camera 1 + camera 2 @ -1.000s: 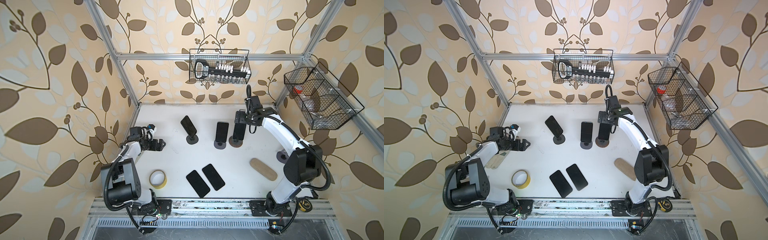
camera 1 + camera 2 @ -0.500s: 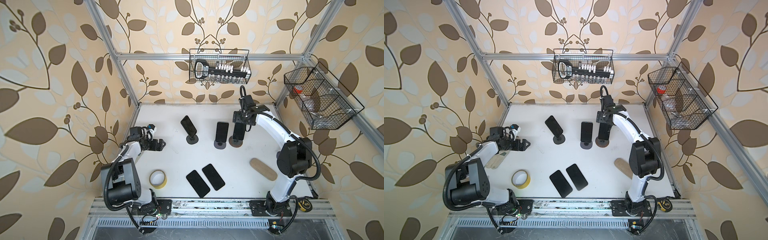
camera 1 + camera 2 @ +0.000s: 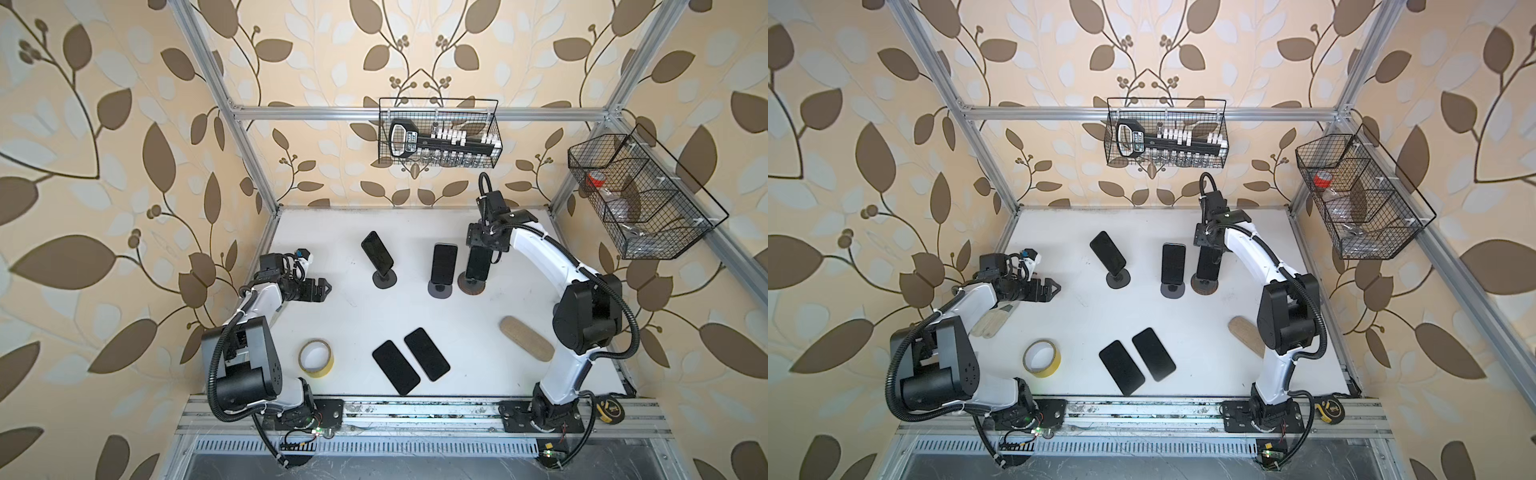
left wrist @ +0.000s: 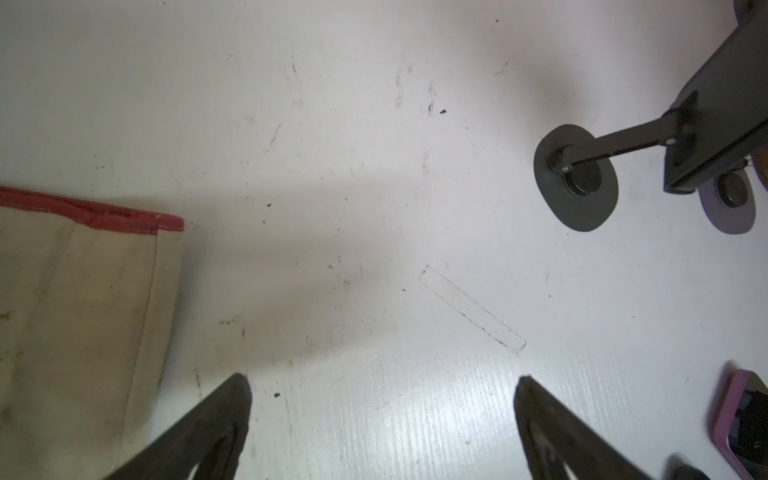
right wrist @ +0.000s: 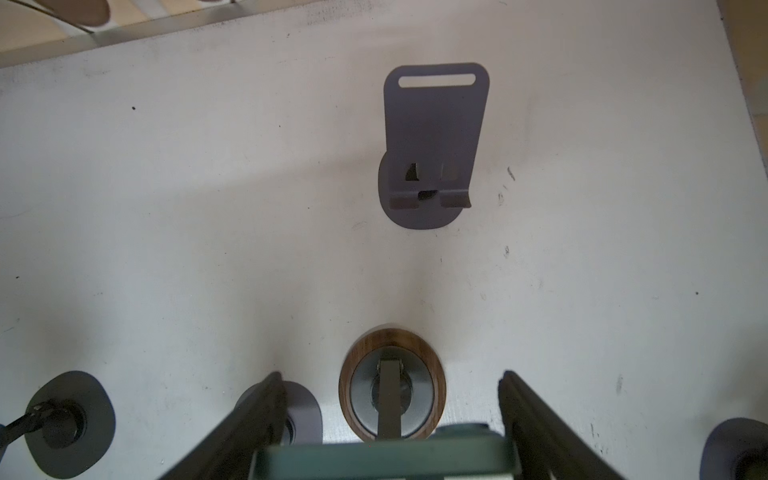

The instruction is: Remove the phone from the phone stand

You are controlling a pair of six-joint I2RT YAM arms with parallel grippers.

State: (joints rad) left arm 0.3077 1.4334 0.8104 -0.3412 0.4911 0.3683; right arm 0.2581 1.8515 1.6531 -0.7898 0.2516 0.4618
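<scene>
The phone [image 5: 382, 459] stands upright on its wood-ringed stand [image 5: 348, 388], the rightmost of three in a row at the table's [image 3: 519, 299] back. The right gripper [image 5: 392, 376] clasps the phone's top by both side edges. The left gripper [image 4: 382, 378] hangs spread wide beside a glove [image 4: 83, 311].

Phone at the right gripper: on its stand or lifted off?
On the stand, it seems. In a top view the phone stands upright over its wood-ringed base, with the right gripper around its top edge.
</scene>
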